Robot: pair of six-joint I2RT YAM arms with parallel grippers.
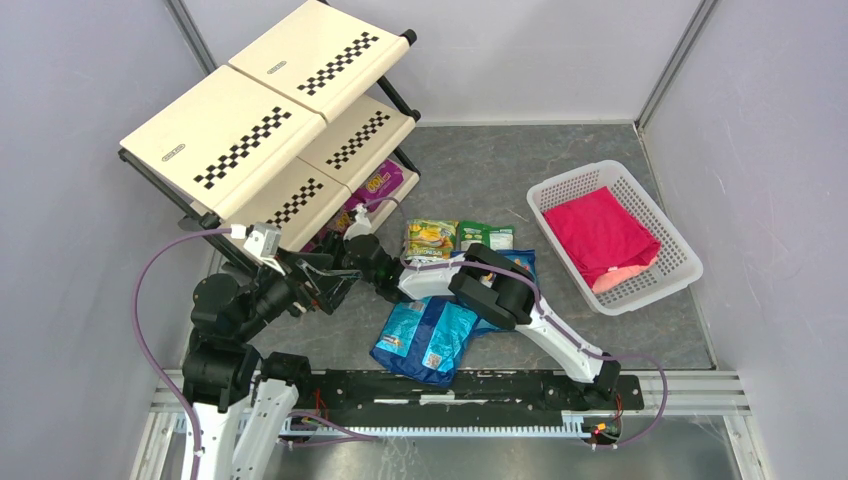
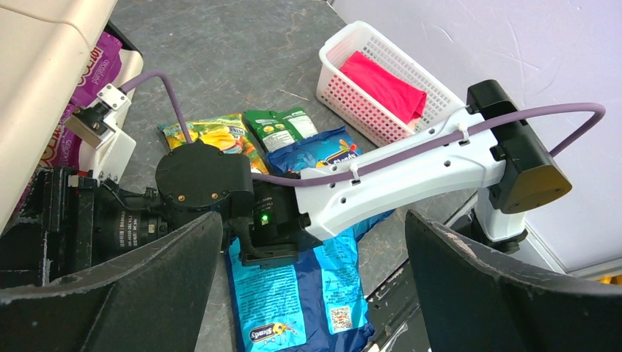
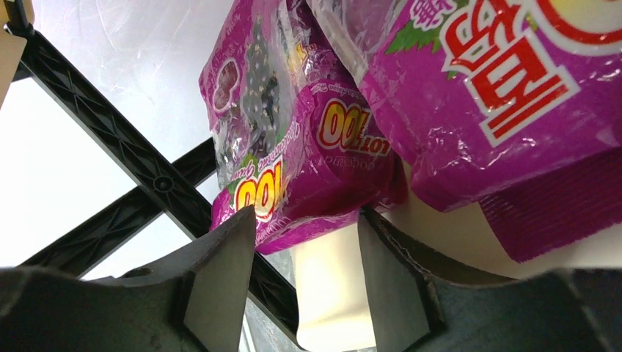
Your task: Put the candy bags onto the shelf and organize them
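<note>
The shelf (image 1: 250,140) stands at the back left. Two magenta-purple candy bags (image 1: 382,184) lie on its lowest tier and fill the right wrist view (image 3: 308,147). My right gripper (image 1: 352,228) reaches across to that tier; it is open (image 3: 306,216), with the lower edge of the left magenta bag just between its fingertips. My left gripper (image 1: 325,283) is wide open and empty (image 2: 312,220), hovering beside the right arm's wrist. A blue bag (image 1: 425,338) lies on the table near the arm bases. A yellow-green bag (image 1: 430,238), a green bag (image 1: 487,236) and another blue bag (image 1: 522,262) lie mid-table.
A white lattice basket (image 1: 560,190) holding a pink-red folded cloth (image 1: 600,235) stands at the right. The right arm (image 1: 500,285) stretches over the bags on the table. The shelf's black frame (image 3: 110,139) crosses the right wrist view. Walls enclose the table.
</note>
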